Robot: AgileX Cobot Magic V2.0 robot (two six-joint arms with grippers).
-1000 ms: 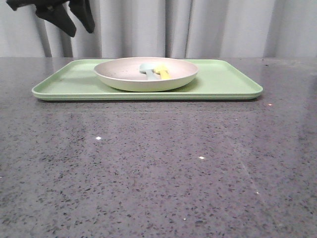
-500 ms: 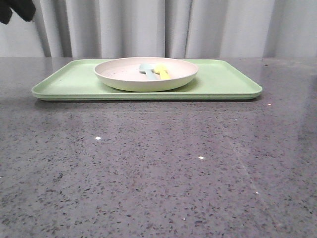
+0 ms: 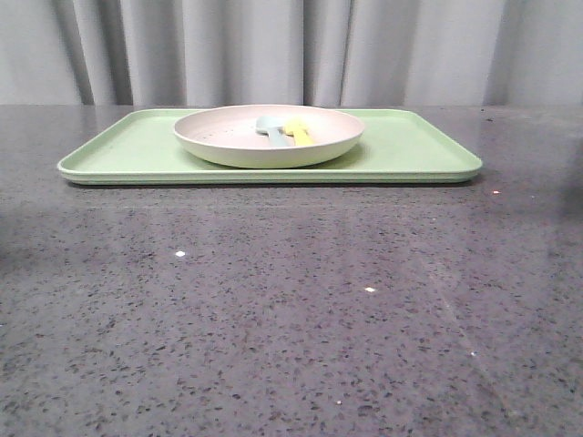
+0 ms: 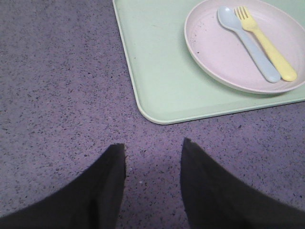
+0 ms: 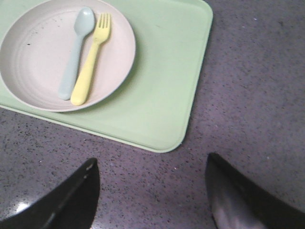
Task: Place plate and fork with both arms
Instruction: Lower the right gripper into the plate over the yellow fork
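The pinkish-cream plate sits on the light green tray at the back of the table. The yellow fork lies inside the plate, beside a pale blue-grey spoon. The plate and fork show in the left wrist view, and the plate and fork show in the right wrist view. My left gripper is open and empty above bare table by the tray's near left corner. My right gripper is open and empty above bare table by the tray's near right corner. Both arms show in part at the left and right edges of the front view.
The dark speckled tabletop spreads in front of the tray. Grey curtains hang behind the table. The spoon also shows in the left wrist view and in the right wrist view.
The black left arm at the top left of the front view has moved down and left to the edge of that view. Plate, fork and tray have not moved.
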